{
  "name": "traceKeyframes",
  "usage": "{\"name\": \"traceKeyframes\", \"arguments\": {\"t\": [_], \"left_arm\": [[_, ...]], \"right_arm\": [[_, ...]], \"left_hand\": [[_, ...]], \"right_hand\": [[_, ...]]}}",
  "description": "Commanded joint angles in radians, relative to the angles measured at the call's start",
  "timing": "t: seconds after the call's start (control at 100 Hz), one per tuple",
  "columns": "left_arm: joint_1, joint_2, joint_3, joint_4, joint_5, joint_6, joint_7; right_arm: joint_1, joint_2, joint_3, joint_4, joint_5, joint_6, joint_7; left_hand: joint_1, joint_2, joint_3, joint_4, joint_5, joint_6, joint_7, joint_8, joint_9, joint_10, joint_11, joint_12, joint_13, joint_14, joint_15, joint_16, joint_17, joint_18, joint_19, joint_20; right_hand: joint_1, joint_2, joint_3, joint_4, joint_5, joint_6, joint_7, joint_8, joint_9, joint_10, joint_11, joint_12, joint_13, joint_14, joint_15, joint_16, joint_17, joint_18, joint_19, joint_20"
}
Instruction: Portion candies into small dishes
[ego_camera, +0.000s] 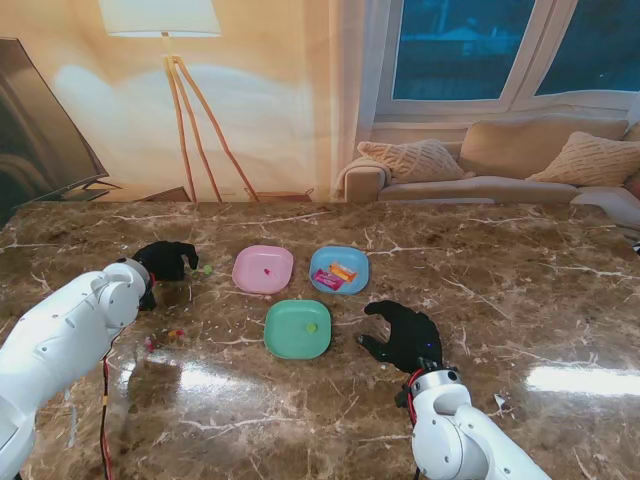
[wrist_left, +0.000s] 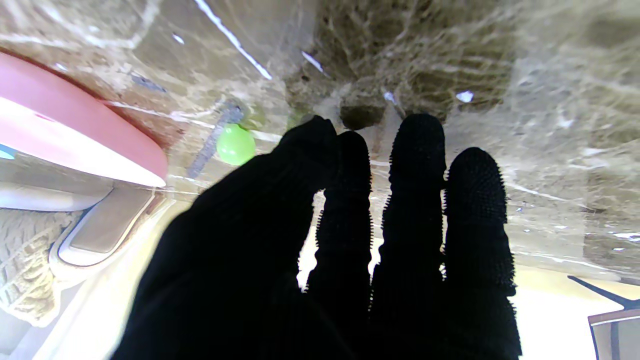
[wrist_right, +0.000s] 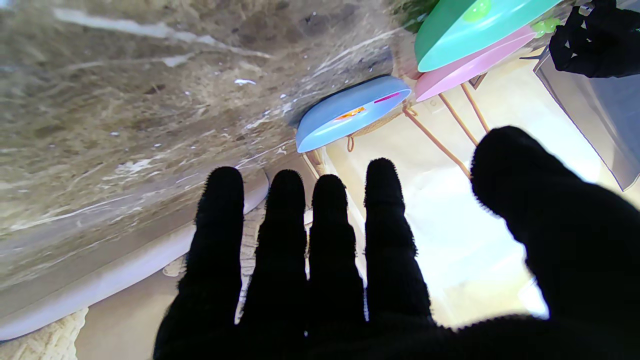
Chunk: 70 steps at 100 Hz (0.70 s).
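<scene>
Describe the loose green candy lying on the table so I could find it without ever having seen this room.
Start at the three dishes mid-table and find the pink dish, the leftmost one. Between its left edge and the left hand in its black glove, a small round green candy lies on the bare marble table. Unlike the green candy in the green dish, it lies in no dish.

- A home living room.
- A beige sofa (ego_camera: 520, 165) with knitted cushions (ego_camera: 412, 158) sits at two o'clock, under a large window (ego_camera: 500, 50).
- A tripod floor lamp (ego_camera: 165, 60) with a white shade stands at eleven o'clock against a warm cream wall (ego_camera: 270, 100).
- A dark television screen (ego_camera: 40, 120) leans at ten o'clock.
- A brown marble surface (ego_camera: 500, 280) fills the foreground.
</scene>
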Motion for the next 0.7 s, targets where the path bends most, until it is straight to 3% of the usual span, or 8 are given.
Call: {"name": "traceKeyframes", "arguments": {"t": [0.0, 0.12, 0.21, 0.61, 0.69], "left_arm": [[0.007, 0.001, 0.004, 0.01, 0.0, -0.007, 0.002], [0.012, 0.004, -0.007, 0.0, -0.002, -0.008, -0.014], [0.017, 0.008, -0.016, -0.013, 0.003, -0.003, -0.024], [0.016, 0.008, -0.043, -0.027, 0.006, -0.012, -0.022], [0.014, 0.009, -0.046, -0.031, 0.011, -0.007, -0.018]], "right_arm": [[-0.011, -0.001, 0.001, 0.0, 0.006, 0.002, 0.019], [-0.011, -0.001, 0.002, -0.001, 0.013, -0.001, 0.022], [-0.011, -0.001, 0.002, -0.001, 0.016, -0.003, 0.023], [-0.01, -0.001, 0.004, 0.001, 0.025, -0.004, 0.031], [-0.009, -0.001, 0.004, 0.001, 0.027, -0.004, 0.033]], "left_hand": [[0.061, 0.005, 0.002, 0.012, -0.048, 0.003, -0.018, 0.016, -0.023, -0.002, 0.02, 0.016, -0.014, 0.032, -0.014, -0.011, -0.017, 0.031, 0.036, 0.026], [0.058, 0.008, -0.004, 0.014, -0.064, 0.006, -0.05, 0.016, -0.036, -0.005, 0.031, 0.016, -0.02, 0.031, -0.012, -0.012, -0.025, 0.035, 0.036, 0.036], [0.058, 0.013, -0.011, 0.016, -0.061, 0.025, -0.174, -0.056, -0.043, -0.002, 0.039, 0.01, -0.026, 0.033, -0.007, -0.018, -0.027, 0.037, 0.031, 0.045], [0.039, 0.015, -0.026, 0.016, -0.074, 0.015, -0.214, -0.105, -0.071, -0.005, 0.052, 0.039, -0.052, 0.037, 0.014, -0.009, -0.063, 0.057, 0.033, 0.063], [0.035, 0.018, -0.032, 0.019, -0.085, 0.021, -0.269, -0.152, -0.089, 0.0, 0.064, 0.065, -0.065, 0.036, 0.026, -0.01, -0.071, 0.058, 0.027, 0.072]], "right_hand": [[-0.006, 0.006, 0.017, 0.012, -0.004, -0.028, 0.006, -0.008, -0.009, 0.0, -0.003, 0.002, -0.01, 0.032, 0.001, 0.027, 0.003, 0.004, 0.021, 0.026], [-0.005, 0.006, 0.018, 0.012, -0.003, -0.031, 0.007, -0.008, -0.01, -0.002, -0.003, 0.001, -0.011, 0.033, 0.0, 0.027, 0.002, 0.004, 0.021, 0.026], [-0.006, 0.006, 0.018, 0.012, -0.002, -0.031, 0.007, -0.008, -0.008, -0.001, -0.003, 0.002, -0.01, 0.033, 0.001, 0.027, 0.003, 0.003, 0.022, 0.027], [-0.004, 0.006, 0.02, 0.012, -0.001, -0.037, 0.007, -0.009, -0.009, 0.0, -0.003, 0.002, -0.009, 0.033, 0.001, 0.028, 0.003, 0.004, 0.022, 0.028], [-0.003, 0.005, 0.021, 0.012, 0.0, -0.038, 0.008, -0.009, -0.007, -0.001, -0.003, 0.002, -0.009, 0.034, 0.001, 0.028, 0.003, 0.004, 0.022, 0.028]]}}
